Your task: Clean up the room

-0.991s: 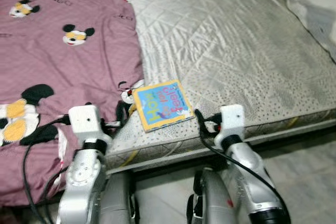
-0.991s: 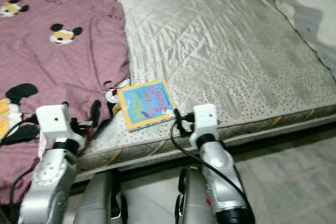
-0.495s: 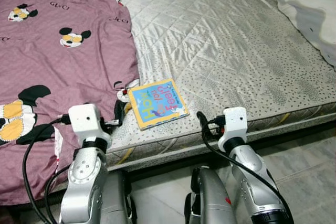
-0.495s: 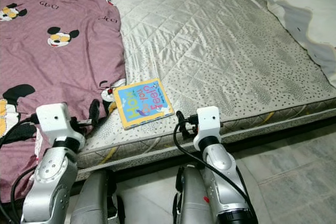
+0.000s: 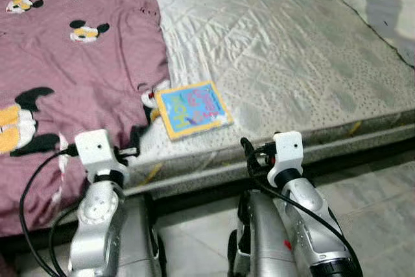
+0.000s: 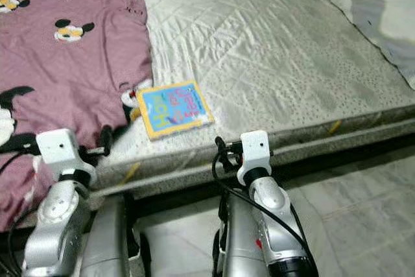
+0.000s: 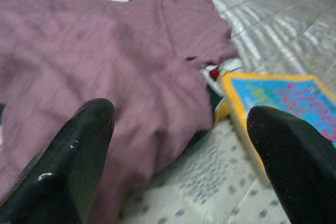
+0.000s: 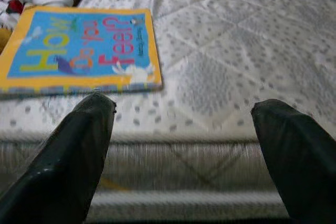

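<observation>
A thin book (image 5: 192,109) with a yellow border and blue cover lies flat on the grey quilted mattress (image 5: 292,50), near its front edge. One corner of it touches the hem of a pink cartoon-mouse blanket (image 5: 78,63). My left gripper (image 7: 184,116) is open and empty, low over the blanket's edge, with the book (image 7: 283,98) just off one finger. My right gripper (image 8: 186,106) is open too, level with the mattress's front side, and the book (image 8: 79,51) lies a short way ahead of it.
A white cloth (image 5: 382,1) is bunched at the mattress's far right corner. The mattress's front edge (image 5: 350,131) runs across in front of both arms. Pale floor tiles (image 5: 373,212) lie below it on the right.
The camera view has shifted. Both grippers now sit a little farther back from the book, at the mattress's front edge. Both have stayed open, and the book has not moved on the mattress.
</observation>
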### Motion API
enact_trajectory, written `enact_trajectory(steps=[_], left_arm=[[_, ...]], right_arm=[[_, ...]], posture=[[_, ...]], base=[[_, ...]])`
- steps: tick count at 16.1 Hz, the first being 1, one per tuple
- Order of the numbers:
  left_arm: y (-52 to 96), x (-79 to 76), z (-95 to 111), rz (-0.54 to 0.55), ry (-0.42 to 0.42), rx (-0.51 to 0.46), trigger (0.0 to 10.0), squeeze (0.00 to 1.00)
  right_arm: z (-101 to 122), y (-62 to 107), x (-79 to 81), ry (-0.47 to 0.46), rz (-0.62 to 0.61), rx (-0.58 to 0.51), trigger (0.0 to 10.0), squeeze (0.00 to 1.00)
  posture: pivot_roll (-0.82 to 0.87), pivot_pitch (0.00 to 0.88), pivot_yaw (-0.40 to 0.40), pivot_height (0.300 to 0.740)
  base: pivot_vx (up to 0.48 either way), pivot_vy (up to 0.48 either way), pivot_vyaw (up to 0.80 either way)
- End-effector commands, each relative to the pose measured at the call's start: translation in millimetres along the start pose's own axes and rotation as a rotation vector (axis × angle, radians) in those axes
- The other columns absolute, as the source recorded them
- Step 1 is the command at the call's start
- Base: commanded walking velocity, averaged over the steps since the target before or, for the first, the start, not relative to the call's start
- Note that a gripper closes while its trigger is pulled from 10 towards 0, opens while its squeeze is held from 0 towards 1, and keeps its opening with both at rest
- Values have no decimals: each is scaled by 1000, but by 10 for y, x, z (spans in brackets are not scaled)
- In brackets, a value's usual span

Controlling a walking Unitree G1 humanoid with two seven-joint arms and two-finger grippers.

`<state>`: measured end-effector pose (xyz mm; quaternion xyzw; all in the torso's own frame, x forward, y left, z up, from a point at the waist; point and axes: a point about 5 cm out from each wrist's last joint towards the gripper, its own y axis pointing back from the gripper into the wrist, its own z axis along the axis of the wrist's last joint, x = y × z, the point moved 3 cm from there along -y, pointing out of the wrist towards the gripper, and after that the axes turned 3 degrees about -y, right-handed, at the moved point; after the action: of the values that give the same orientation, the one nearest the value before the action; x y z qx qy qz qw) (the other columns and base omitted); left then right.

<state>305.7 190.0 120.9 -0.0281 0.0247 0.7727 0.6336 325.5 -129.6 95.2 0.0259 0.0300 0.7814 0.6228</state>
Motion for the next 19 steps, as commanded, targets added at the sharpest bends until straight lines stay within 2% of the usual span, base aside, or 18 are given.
enact_trajectory(steps=[1, 6, 10, 14, 18, 19], left_arm=[[-62, 126, -4, 50, 29, 7, 10000, 0], [-172, 166, 46, 72, 56, 1, 10000, 0], [-262, 117, -130, 51, 54, 77, 10000, 0], [-371, 126, -182, 58, 75, 90, 10000, 0], [-507, 39, -218, 25, 110, 118, 10000, 0], [-554, -47, -196, -15, 124, 111, 10000, 0]], right_arm=[[-32, 13, -28, 3, -4, 13, 10000, 0], [-4, 12, -80, 27, -6, 7, 10000, 0], [1, 35, -69, 53, 6, 6, 10000, 0], [10, 122, -208, 79, -20, 12, 10000, 0], [14, 259, -321, 120, -51, 20, 10000, 0], [21, 312, -362, 125, -66, 22, 10000, 0]], posture=[[-58, 246, -29, 528], [-67, 241, -34, 528], [-91, 243, -45, 528], [-135, 260, -60, 528], [-176, 279, -67, 528], [-196, 288, -67, 528]], base=[[0, 0, 0], [0, 0, 0], [0, 0, 223], [0, 0, 0], [0, 0, 0], [0, 0, 0]])
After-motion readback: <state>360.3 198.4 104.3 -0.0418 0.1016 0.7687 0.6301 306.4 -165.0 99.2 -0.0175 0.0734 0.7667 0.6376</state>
